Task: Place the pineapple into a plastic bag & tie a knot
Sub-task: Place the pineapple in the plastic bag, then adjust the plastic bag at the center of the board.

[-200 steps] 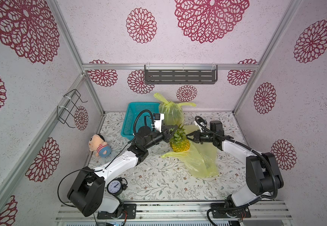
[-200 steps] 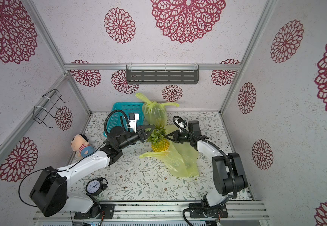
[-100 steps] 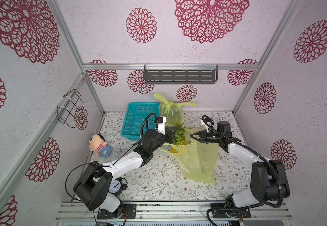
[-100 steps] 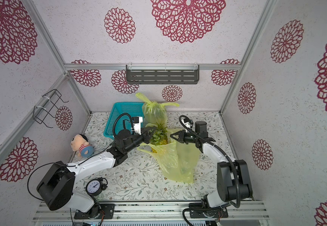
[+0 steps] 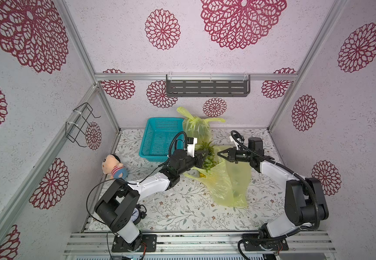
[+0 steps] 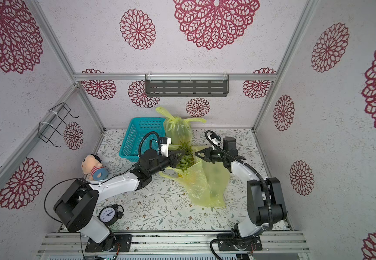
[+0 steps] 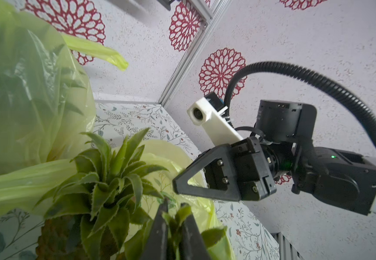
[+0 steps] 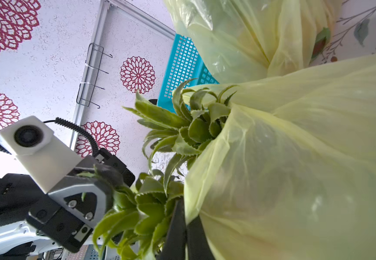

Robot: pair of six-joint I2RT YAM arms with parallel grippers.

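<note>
The pineapple (image 5: 207, 157) (image 6: 186, 157) sits low in the mouth of the yellow plastic bag (image 5: 230, 182) (image 6: 209, 180); its green crown sticks out and its body is mostly hidden by plastic. My left gripper (image 5: 202, 155) (image 6: 180, 156) (image 7: 174, 206) is shut on crown leaves (image 7: 110, 180). My right gripper (image 5: 220, 155) (image 6: 197, 154) (image 8: 186, 211) is shut on the bag's rim (image 8: 295, 168) just right of the crown (image 8: 182, 130), holding that edge up. The rest of the bag trails toward the front on the table.
Behind the crown stands a second yellow bag (image 5: 196, 128) (image 7: 25, 90) with leaves showing through it. A teal basket (image 5: 160, 139) sits at the back left. A doll (image 5: 113, 167) lies at the left, an alarm clock (image 6: 109, 215) near the left arm's base.
The pineapple has come down from above the bag into its mouth, so only a little of its yellow body still shows. My right gripper has pulled the bag's rim up and to the right.
</note>
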